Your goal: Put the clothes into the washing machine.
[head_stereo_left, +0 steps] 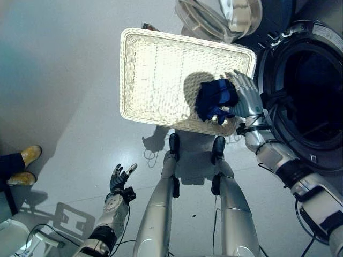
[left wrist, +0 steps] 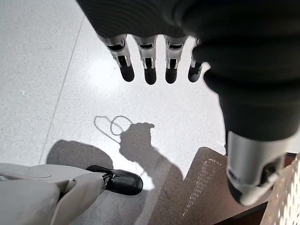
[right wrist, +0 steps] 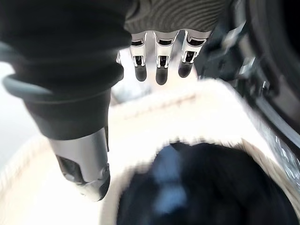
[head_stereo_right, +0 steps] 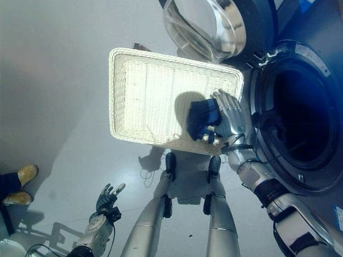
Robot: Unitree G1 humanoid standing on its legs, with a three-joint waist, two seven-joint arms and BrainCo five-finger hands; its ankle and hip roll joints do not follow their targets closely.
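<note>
Just inside basket (head_stereo_left: 161,40) rim, right robot hand (head_stereo_left: 244,99) (fingers straight) beside dark cloth (head_stereo_left: 214,99).

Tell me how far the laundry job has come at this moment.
Done: the washing machine door is open, and the white wicker basket holds just one dark blue garment. In hand: the right robot hand is over that garment with straight fingers, not gripping. Left: grasp it and put it into the drum. The left robot hand hangs open above the floor.

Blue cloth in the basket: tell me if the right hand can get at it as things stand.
Probably yes. The right hand hangs open right beside the blue cloth in the white wicker basket, and nothing lies between them.
</note>
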